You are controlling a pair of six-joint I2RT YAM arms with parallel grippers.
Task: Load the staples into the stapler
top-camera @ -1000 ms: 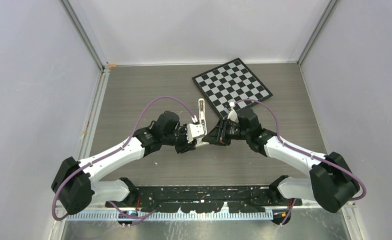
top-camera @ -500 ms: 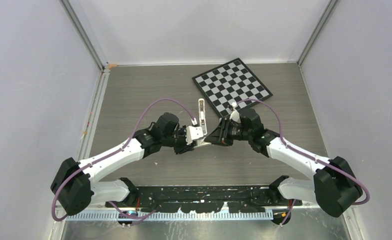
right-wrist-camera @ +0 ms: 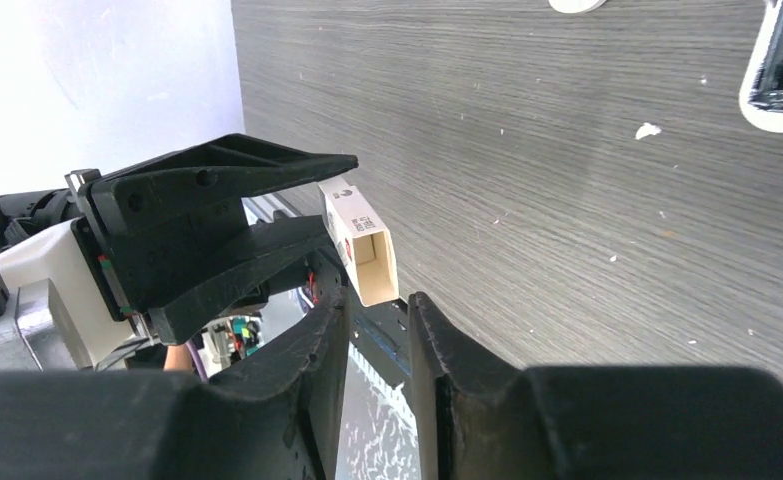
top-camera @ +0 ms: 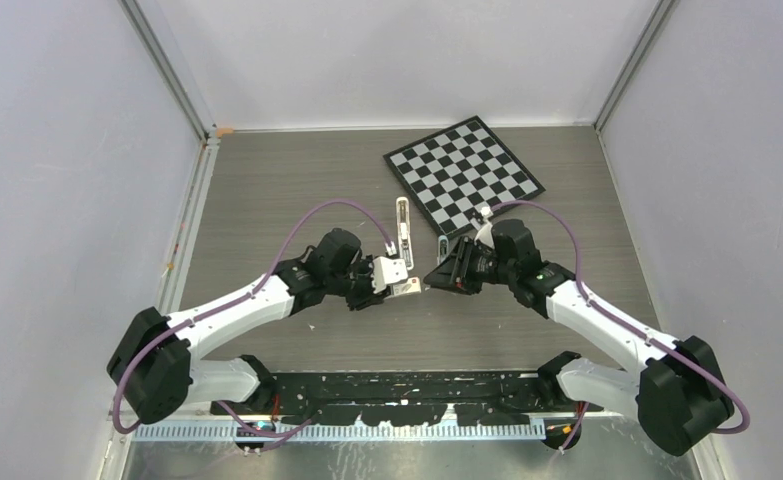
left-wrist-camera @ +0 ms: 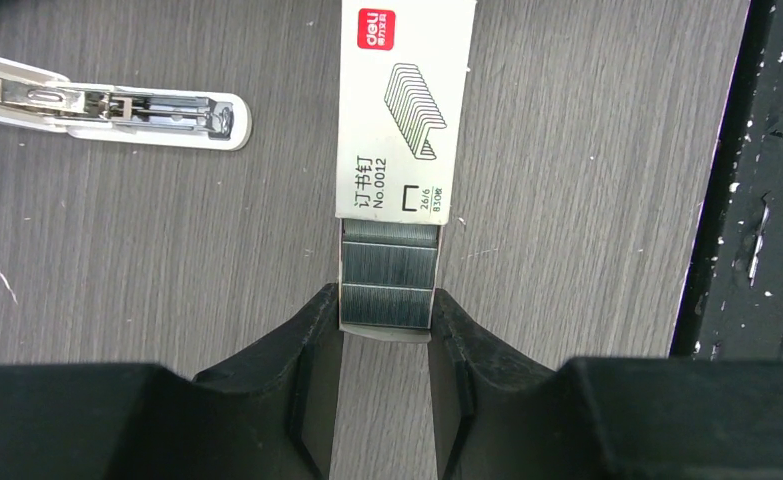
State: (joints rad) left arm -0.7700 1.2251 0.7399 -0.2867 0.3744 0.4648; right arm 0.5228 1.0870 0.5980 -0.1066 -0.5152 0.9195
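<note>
The staples are dark grey blocks in a tray that sticks out of a white printed box. My left gripper is shut on the tray's near end, with the staples between its fingers, and holds it above the table. The right gripper is open, with nothing between its fingers. It sits just short of the box's open far end. The stapler lies opened out flat on the table beyond both grippers, white with a metal channel.
A black and white chessboard lies at the back right, near the stapler's far end. White walls close in the wood-grain table on three sides. A black base rail runs along the near edge.
The right gripper has drawn back to the right, away from the box, and its fingers have parted slightly. The left gripper still holds the staples and has barely moved.
</note>
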